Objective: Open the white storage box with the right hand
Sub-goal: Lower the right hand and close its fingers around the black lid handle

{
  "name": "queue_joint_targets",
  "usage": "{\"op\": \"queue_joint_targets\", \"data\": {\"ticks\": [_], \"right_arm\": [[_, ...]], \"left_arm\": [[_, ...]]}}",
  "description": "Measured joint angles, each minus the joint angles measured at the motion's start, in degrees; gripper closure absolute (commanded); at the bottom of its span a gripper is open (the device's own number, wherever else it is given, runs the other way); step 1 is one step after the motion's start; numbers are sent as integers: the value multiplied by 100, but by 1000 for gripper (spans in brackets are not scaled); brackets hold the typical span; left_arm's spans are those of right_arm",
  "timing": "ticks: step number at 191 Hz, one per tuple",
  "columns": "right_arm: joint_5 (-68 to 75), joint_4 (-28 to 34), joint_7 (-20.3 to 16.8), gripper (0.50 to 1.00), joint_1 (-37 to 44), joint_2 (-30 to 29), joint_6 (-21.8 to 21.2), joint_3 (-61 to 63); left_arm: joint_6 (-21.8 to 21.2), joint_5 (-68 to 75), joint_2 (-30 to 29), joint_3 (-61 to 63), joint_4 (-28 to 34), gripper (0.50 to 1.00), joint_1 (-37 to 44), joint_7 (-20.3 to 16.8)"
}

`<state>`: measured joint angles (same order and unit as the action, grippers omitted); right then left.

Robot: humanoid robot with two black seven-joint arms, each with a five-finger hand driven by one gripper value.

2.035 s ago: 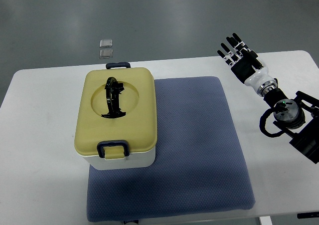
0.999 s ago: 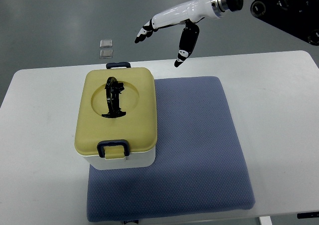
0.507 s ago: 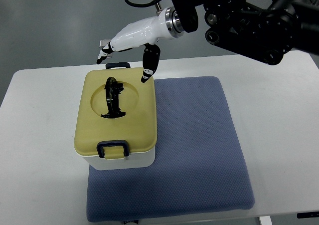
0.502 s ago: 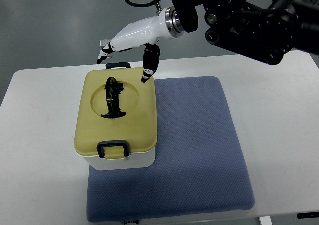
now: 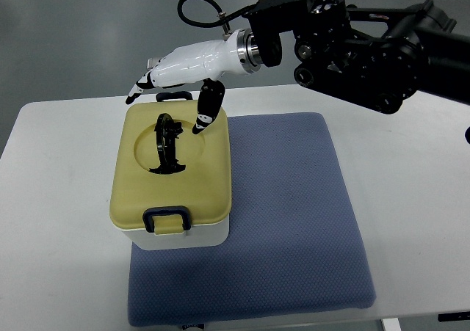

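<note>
Your right hand (image 5: pixel 176 78) is out over the far end of the storage box (image 5: pixel 174 173), its arm reaching in from the right edge across the top of the picture. The fingers (image 5: pixel 139 87) are spread and stretched forward past the box's back edge, and the thumb (image 5: pixel 205 111) hangs down apart from them, its dark tip above the yellow lid (image 5: pixel 209 169) just beside the round recess. Nothing is in the hand's grip. Whether the thumb tip actually touches the lid you can't tell from this steep angle.

The box sits on the left part of the blue mat (image 5: pixel 294 221), which lies on the white table (image 5: pixel 59 221). Its lid is down, and the black handle (image 5: pixel 168 144) stands upright in the recess. The near latch (image 5: pixel 167 219) is on the front edge facing you. The far latch (image 5: pixel 172 96) shows at the back edge, partly under your hand. Beyond the table, on the grey floor, a small pale object (image 5: pixel 152 62) peeks out just beside the fingers.
</note>
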<state>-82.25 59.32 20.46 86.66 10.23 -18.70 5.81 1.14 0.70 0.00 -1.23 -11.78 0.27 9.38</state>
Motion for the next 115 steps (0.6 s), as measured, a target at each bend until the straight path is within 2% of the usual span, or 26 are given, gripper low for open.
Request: {"op": "queue_joint_targets", "data": {"ticks": [85,96,101,115], "right_arm": [[-27,0,53,591,-285,-161,251,-8],[-27,0,59,605,-301,-181,274,-9],[-28,0,60,630,-311,-189,289,-9],[-28,1,63,644,-349,-207,318,-9]], "left_arm": [[-8,1,0,-8,13,500,-1,11],[-9,1,0,-9,21,500,-2,11],[-9,1,0,-9,25,500,-2,11],[-9,1,0,-9,34,500,-1,11]]}}
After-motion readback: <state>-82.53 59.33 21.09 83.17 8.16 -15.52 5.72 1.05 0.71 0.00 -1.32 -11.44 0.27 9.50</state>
